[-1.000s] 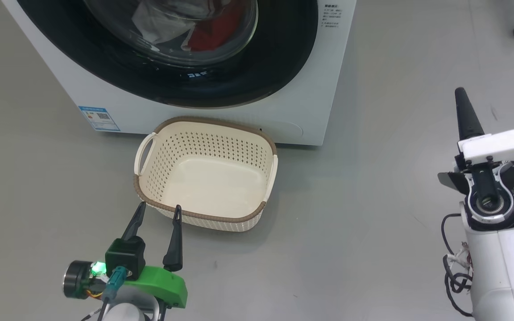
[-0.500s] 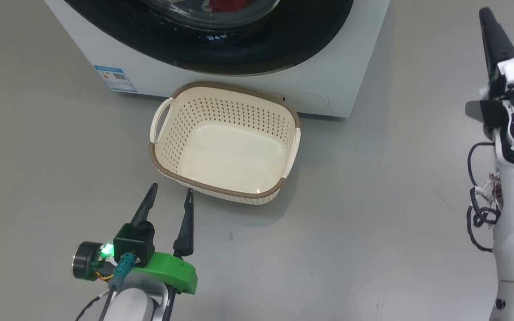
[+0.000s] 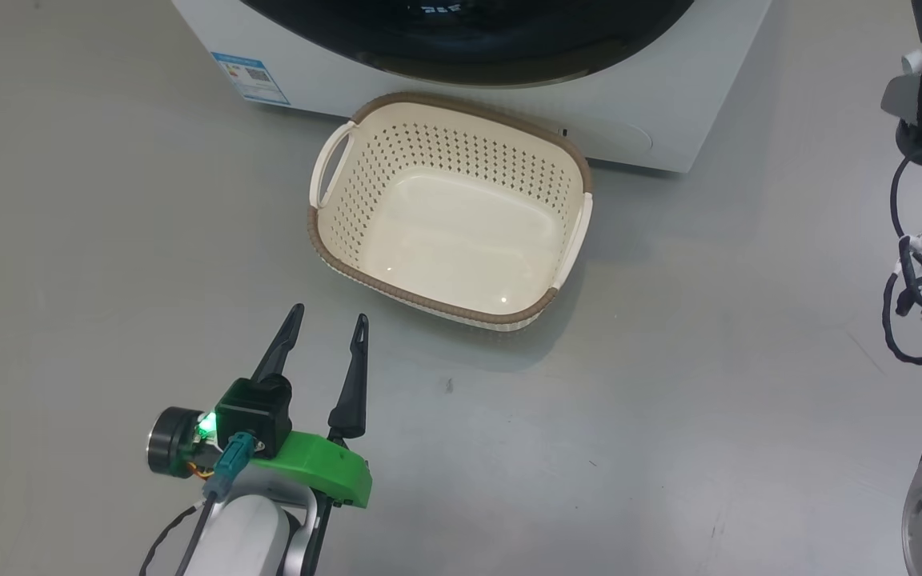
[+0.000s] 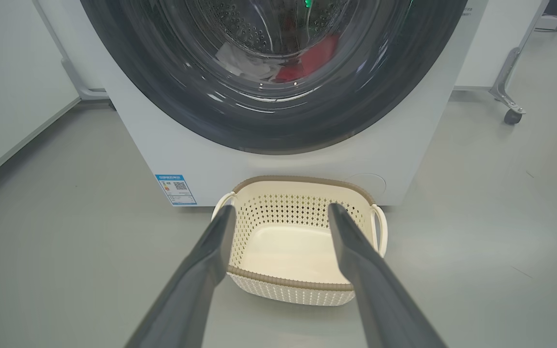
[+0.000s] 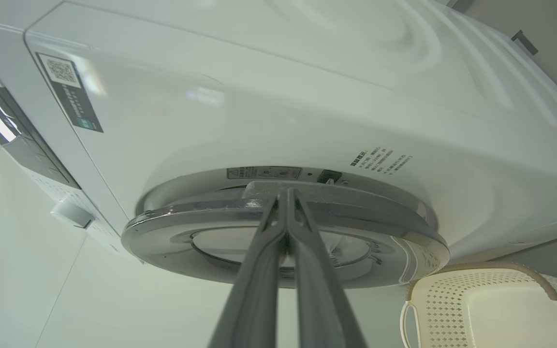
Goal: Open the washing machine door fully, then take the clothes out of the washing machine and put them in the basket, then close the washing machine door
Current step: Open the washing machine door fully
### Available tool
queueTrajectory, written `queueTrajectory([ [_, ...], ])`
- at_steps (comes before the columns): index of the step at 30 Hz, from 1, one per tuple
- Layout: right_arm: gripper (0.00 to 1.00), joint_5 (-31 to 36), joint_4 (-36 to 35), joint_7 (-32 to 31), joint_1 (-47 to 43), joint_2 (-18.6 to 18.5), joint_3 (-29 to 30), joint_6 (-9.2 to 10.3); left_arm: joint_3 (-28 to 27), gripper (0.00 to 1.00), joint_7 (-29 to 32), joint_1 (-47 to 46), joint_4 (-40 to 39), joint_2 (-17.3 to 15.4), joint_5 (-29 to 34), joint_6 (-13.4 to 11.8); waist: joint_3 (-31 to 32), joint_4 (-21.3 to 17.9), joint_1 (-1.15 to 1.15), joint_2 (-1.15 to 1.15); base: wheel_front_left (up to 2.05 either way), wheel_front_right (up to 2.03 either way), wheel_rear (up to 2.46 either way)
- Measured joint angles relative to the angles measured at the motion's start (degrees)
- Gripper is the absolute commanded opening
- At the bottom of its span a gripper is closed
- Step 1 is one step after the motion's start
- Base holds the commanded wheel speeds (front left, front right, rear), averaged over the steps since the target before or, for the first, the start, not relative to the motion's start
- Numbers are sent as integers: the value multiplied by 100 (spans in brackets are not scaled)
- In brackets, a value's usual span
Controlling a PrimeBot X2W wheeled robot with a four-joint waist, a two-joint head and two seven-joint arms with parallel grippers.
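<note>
You have the washing machine (image 4: 404, 154) as the big white box ahead, and everything here is placed against it. Its door (image 4: 278, 130), with a black rim and clear bowl, stands slightly ajar, with a gap between its rim and the machine's front. The basket (image 3: 445, 152) stands on the floor just before the foot of the washing machine, below the door, its far rim close to the white panel. The clothes (image 4: 307, 58) are inside the machine, behind the door glass: a red piece beside a pale one, low in the steel drum.

Your left gripper (image 3: 329, 314) hangs on the side of the basket away from the washing machine, fingers spread wide with only air between them, pointing toward the machine. Your right gripper (image 5: 285, 193) has its fingers pressed together, tips at the edge of the door's rim; you cannot tell whether they touch it. A blue label (image 3: 250, 78) sits low on the machine's front, left of the basket.
</note>
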State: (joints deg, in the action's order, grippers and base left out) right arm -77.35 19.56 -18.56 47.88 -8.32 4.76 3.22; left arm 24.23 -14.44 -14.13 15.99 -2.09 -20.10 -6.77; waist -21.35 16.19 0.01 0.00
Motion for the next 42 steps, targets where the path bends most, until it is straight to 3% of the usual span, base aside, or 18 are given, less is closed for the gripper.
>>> queueTrajectory([
  [10,0,-245,391,-443,768,-64,-13,237,145,100,0,-24,-33,3,-125,-1,-258,277,0,0,0,0,0],
  [19,0,-288,713,-620,1290,-255,59,333,176,100,0,-127,-105,18,-300,-1,-506,515,0,0,0,0,0],
  [42,0,-537,1616,-1046,2175,-405,149,401,199,100,0,-147,-135,33,-413,-1,-855,949,-1,0,0,0,0],
])
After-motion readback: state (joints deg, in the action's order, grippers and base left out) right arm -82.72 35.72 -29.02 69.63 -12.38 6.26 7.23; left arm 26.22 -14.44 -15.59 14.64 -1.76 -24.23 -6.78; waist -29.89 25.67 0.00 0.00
